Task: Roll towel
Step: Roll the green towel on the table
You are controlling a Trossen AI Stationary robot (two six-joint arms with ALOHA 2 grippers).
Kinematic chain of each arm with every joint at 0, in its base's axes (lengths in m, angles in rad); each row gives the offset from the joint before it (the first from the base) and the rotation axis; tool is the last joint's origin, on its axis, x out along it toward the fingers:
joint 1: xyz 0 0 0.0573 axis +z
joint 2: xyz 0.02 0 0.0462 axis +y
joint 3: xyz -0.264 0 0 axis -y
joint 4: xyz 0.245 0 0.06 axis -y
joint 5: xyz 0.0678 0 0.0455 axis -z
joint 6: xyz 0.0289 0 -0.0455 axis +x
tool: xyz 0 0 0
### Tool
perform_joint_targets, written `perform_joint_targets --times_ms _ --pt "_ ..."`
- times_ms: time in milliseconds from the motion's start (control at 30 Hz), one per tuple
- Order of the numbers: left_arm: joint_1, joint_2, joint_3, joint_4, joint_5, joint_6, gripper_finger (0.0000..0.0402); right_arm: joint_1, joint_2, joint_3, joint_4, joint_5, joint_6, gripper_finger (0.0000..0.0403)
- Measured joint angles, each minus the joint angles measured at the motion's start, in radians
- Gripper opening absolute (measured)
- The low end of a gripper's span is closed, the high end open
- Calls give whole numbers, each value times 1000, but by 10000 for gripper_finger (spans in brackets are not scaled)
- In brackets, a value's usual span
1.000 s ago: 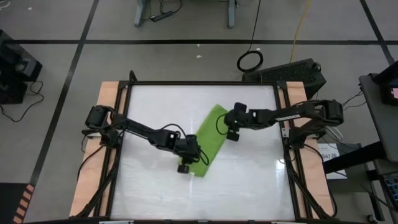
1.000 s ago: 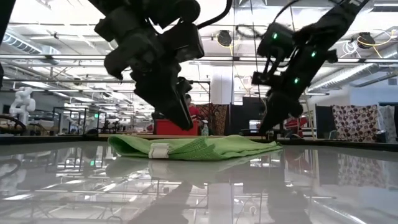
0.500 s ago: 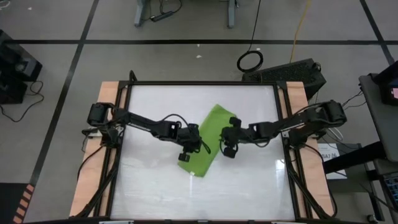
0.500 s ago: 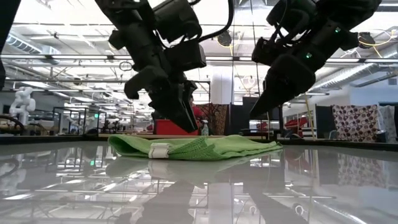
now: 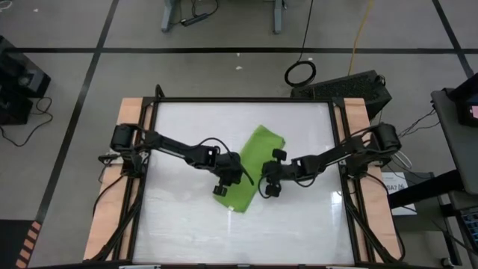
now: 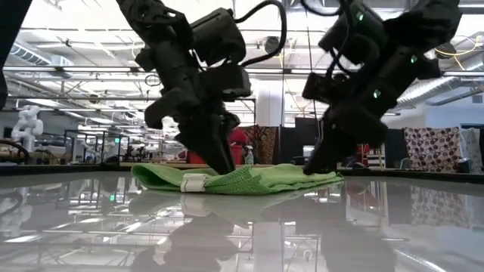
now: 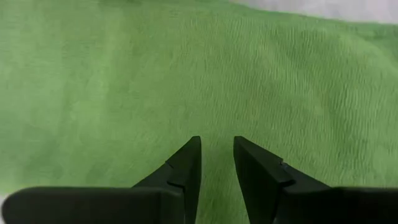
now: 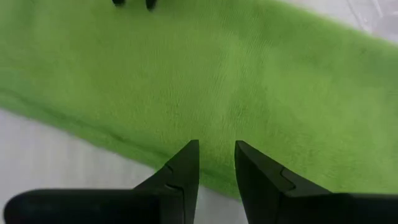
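The lime-green towel lies flat and slanted on the glossy white table, with a white label at its near end. My left gripper stands over the towel's near part, fingers pointing down and a narrow gap apart. My right gripper stands at the towel's right long edge, fingers also pointing down and a narrow gap apart. In the low view both sets of fingertips come down to the towel's surface, the left and the right. My left gripper comes at the towel's top surface from above, near its near end; I cannot tell whether the fingertips touch the cloth. My right gripper comes from above at the towel's right long edge; I cannot tell whether it touches it.
The table has a black frame with wooden side strips. There is bare white table all round the towel. A black case and a cable coil lie on the floor beyond the far edge. The room behind shows in the low view.
My left gripper has gone from the towel's near corner a little toward the far edge and down to the cloth. My right gripper has gone from the towel's far part toward the near edge and down to its right edge. The towel has stayed where it was.
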Motion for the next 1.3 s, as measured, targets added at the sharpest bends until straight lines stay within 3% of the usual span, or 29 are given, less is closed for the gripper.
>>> perform_joint_targets --times_ms 400,567,767,1033,1300 --pt "-71 7 -2 -27 25 -170 102 -93 70 4 39 -2 -235 93" --pt "-102 13 -2 10 25 -218 102 -151 50 1 33 -10 -354 93" --pt "-110 21 -1 114 6 -246 102 -203 47 1 24 -9 -373 93" --pt "-110 -3 29 98 -24 -215 102 -146 -54 -5 -83 -13 -306 93" --pt "-110 -54 83 -36 -41 -128 102 -20 -223 -2 -91 -13 -265 93"
